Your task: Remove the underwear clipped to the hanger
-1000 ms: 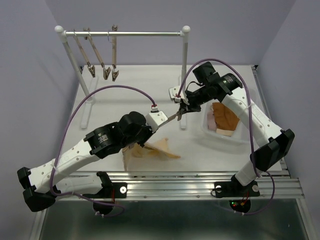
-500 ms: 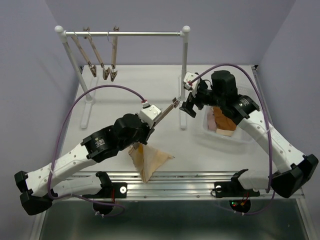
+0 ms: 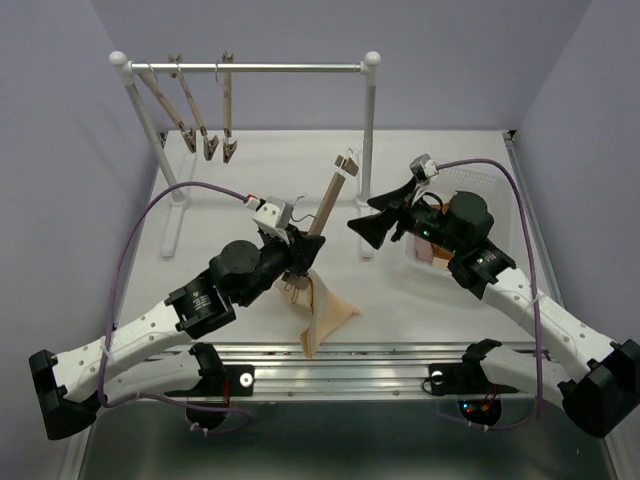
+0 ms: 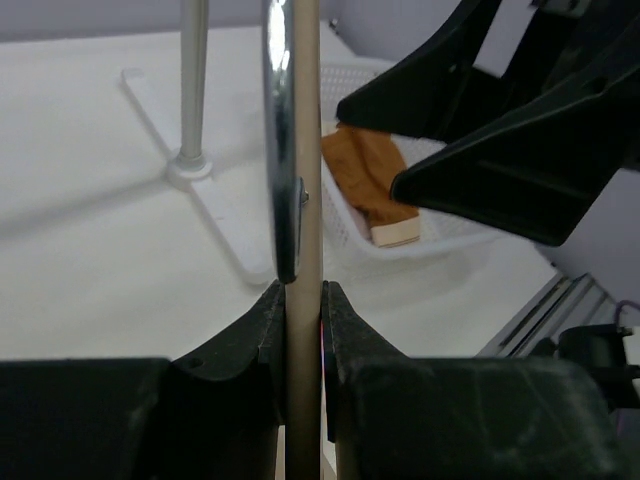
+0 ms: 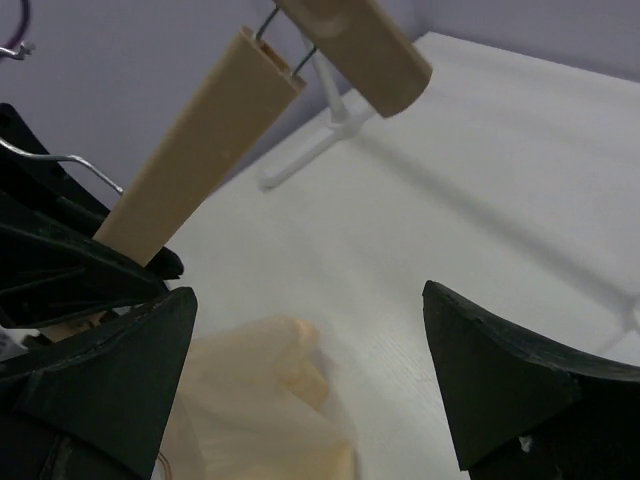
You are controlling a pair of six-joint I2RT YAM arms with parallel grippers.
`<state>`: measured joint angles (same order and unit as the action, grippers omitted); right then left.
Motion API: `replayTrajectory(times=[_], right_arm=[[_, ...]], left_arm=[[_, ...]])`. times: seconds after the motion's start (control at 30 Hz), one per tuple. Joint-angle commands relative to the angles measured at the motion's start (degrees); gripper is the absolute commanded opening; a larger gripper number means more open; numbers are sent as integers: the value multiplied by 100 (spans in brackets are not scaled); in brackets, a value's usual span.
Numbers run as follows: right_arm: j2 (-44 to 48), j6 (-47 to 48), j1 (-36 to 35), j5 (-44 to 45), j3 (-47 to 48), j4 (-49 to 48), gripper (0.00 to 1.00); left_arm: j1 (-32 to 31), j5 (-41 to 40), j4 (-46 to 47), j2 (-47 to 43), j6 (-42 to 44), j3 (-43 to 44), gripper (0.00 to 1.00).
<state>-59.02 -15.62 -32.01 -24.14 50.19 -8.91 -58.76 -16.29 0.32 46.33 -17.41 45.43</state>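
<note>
A wooden hanger point(image 3: 328, 200) stands tilted, its free clip end point(image 3: 347, 162) up by the rack pole. My left gripper point(image 3: 298, 262) is shut on its bar point(image 4: 303, 200). The beige underwear point(image 3: 322, 312) hangs bunched from the hanger's lower end and rests on the table; the clip holding it shows just below my left gripper. My right gripper point(image 3: 366, 220) is open and empty, just right of the hanger and apart from it. In the right wrist view the beige underwear point(image 5: 260, 410) lies below and between its spread fingers point(image 5: 510, 390), with the hanger bar point(image 5: 200, 140) at the upper left. Rust-brown underwear point(image 4: 370, 175) lies in the basket.
A white basket point(image 3: 495, 180) stands at the right, partly under my right arm. A clothes rack point(image 3: 290, 68) spans the back, with three bare wooden hangers point(image 3: 205, 125) at its left end. Its right pole point(image 3: 369, 140) and foot stand behind my right gripper.
My right gripper has opened and risen, clear of the hanger's upper clip. The left arm has swung the hanger more upright, and the beige underwear now hangs from its lower end.
</note>
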Motion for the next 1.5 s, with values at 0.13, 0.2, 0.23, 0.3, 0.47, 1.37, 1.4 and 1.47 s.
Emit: replayTrajectory(times=[0.13, 0.2, 0.23, 0.3, 0.47, 1.37, 1.4, 1.47], right_arm=[[-214, -2655, -42, -1374, -879, -4132, 100], [-320, -2981, -42, -1418, -985, -4539, 100], [-372, -3087, -42, -1453, -1020, -4933, 100], [-504, -3342, -42, -1506, -1143, -5383, 100], [-759, -3554, -42, -1190, -1152, -5947, 100], [-1024, -3827, -42, -126, -1170, -6301, 1], [-980, -3696, -42, -109, -1161, -6186, 1], [-857, -3624, -42, -91, -1126, -5895, 1]], left_arm=[[40, 812, 2095, 245, -333, 1, 0], [49, 865, 2086, 350, -342, 36, 0], [58, 873, 2095, 412, -360, 45, 0], [93, 943, 2209, 439, -368, 28, 0], [119, 1427, 2526, 465, -404, -43, 0], [234, 1340, 2148, 220, -702, -96, 99], [234, 1261, 2087, 175, -755, -104, 99], [269, 1033, 1798, 52, -764, -87, 99]])
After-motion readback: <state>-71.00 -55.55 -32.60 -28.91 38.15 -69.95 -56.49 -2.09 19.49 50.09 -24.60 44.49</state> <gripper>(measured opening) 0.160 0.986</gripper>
